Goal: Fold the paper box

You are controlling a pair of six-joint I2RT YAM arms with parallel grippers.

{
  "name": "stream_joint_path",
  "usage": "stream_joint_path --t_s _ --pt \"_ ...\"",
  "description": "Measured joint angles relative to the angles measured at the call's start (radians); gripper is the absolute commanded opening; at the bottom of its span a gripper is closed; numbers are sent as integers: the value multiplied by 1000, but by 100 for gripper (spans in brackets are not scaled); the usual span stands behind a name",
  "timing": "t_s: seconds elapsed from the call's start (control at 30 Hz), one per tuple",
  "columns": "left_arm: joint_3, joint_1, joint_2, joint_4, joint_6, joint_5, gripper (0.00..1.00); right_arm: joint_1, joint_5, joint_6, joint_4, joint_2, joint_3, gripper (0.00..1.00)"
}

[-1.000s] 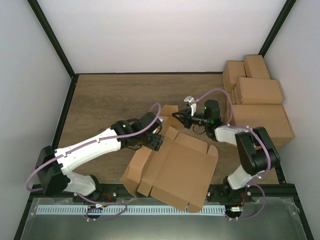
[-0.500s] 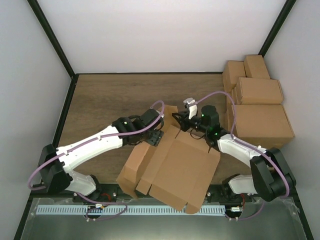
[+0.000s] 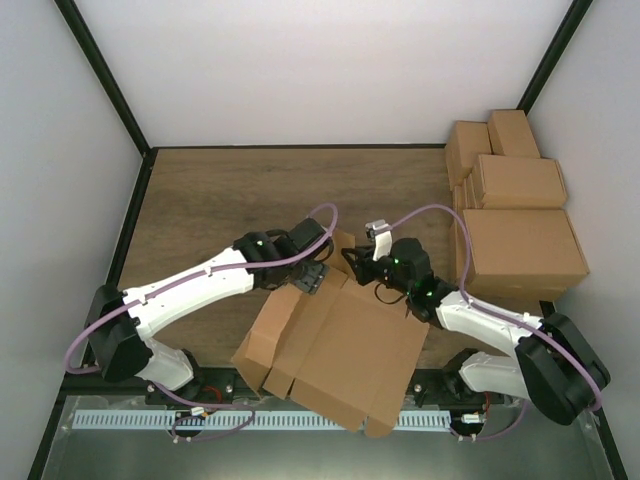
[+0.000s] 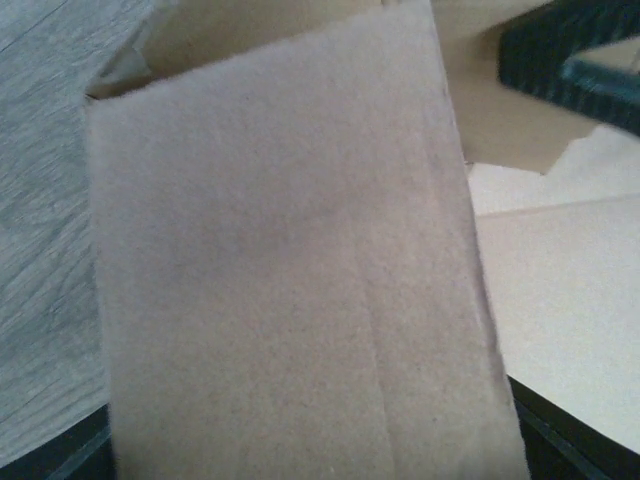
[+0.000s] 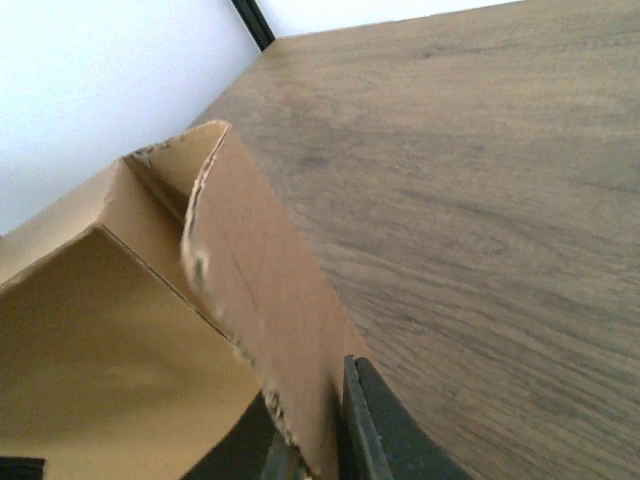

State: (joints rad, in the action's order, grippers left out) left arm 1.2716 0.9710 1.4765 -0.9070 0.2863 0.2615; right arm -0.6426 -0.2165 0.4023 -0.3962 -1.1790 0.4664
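Overhead: paper box point(image 3: 340, 350) lies half-formed on worktop point(image 3: 220, 200), far edge at both jaws. Left wrist: left jaws wide, flap point(image 4: 290, 270) between; grip unclear. Right wrist: right jaws pinch wall edge point(image 5: 260, 290). Likely light, creasable card; hold beside scores.

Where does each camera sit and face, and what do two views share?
Top external: above and behind the arms, looking down at the table, paper box, left tool, right tool.
Left wrist: on the left arm, close against a box flap; fingers at the bottom corners.
Right wrist: low, looking across the table; its fingers pinch a flap.
Both wrist views share the paper box.
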Motion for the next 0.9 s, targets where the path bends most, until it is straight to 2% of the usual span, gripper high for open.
stream_joint_path --t_s 0.1,0.13,0.23,0.3,0.47,0.73,0.9 --pt "0 11 0 13 0 -13 75 -5 17 5 -5 0 -27 46" --pt "0 14 1 20 0 -15 75 -6 20 -8 -18 1 -39 49" --pt "0 16 1 32 1 -20 75 22 -11 -36 -45 0 -65 50" --pt "0 17 1 34 1 -21 75 61 -52 -57 -72 -5 -68 47" --pt "0 25 5 38 1 -25 75 106 -135 -110 -106 -40 -67 21" --pt "17 54 25 29 16 -16 76 104 -209 -115 -75 -35 -68 3" --pt "44 80 49 18 42 -17 93 95 -180 -105 -8 22 -76 1"
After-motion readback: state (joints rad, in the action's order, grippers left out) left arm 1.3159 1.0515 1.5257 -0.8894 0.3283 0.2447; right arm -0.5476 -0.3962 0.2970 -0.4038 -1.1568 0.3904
